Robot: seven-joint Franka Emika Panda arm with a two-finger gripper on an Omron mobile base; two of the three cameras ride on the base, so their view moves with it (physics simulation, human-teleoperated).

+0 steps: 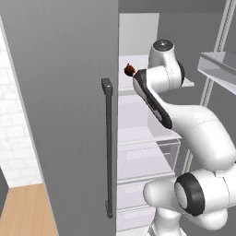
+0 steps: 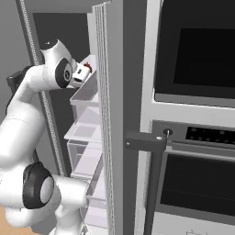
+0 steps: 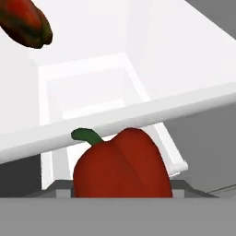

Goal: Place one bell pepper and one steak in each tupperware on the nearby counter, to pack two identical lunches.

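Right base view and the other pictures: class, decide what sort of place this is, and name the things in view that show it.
Most likely a home kitchen. An open fridge with clear shelves and drawers holds a red bell pepper; a built-in oven with a dark glass door stands beside it, and a wooden floor shows at lower left.

Two bell peppers in the hand view, one bright red (image 3: pixel 122 166) close to the camera and one darker brownish-red (image 3: pixel 25 23) at the upper left corner; one long dark bar handle (image 1: pixel 108 147) on one grey fridge door (image 1: pixel 64 115); two black oven windows (image 2: pixel 202 57).
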